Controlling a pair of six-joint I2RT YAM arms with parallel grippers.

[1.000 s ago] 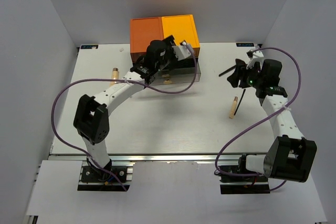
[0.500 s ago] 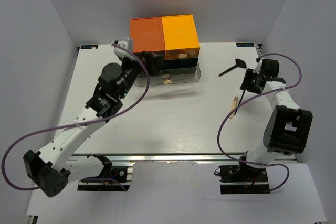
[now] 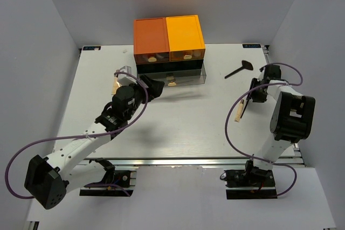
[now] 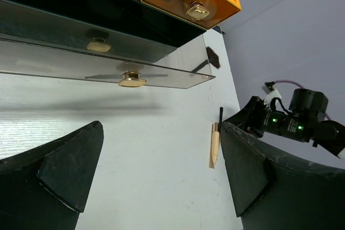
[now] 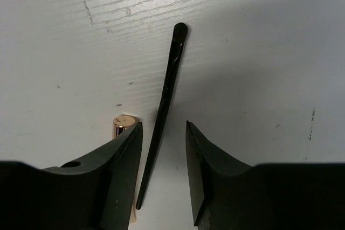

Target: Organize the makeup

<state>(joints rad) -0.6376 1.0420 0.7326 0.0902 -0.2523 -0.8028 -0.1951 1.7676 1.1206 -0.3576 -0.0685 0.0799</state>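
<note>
While most of the near half of the table (image 3: 178,138) lies bare, the makeup in view sits farther out, so the sorting looks only partly done. On the right, the right gripper (image 5: 161,127) hangs low over a thin black stick (image 5: 171,68). Its claw is half spread, one finger on each side of the stick with a gap on both sides, so nothing is pinched yet. A beige tube (image 5: 123,124) lies just beside the stick, its capped end touching or nearly touching one finger; I judge the stick to be the piece in hand and the tube a risk of being nudged.

On the other side, the left gripper (image 4: 160,133) hovers above the table with its claw spread wide and holding nothing, facing the drawer box (image 3: 168,39). A second beige tube (image 3: 114,85) seems to lie just beside that arm, half hidden.

Farther out on the right, a black brush (image 3: 238,69) rests alone, well apart from the box. At the far edge, the lower drawer (image 4: 161,74) of the box appears pulled out, its gold knob (image 4: 132,81) toward the left claw, ready to take things.

No sponges, puff or jar show on the table; whether they are already inside the drawers I cannot tell. By my reckoning, the stick, both tubes and the brush are left to stow, and the drawer to close.
</note>
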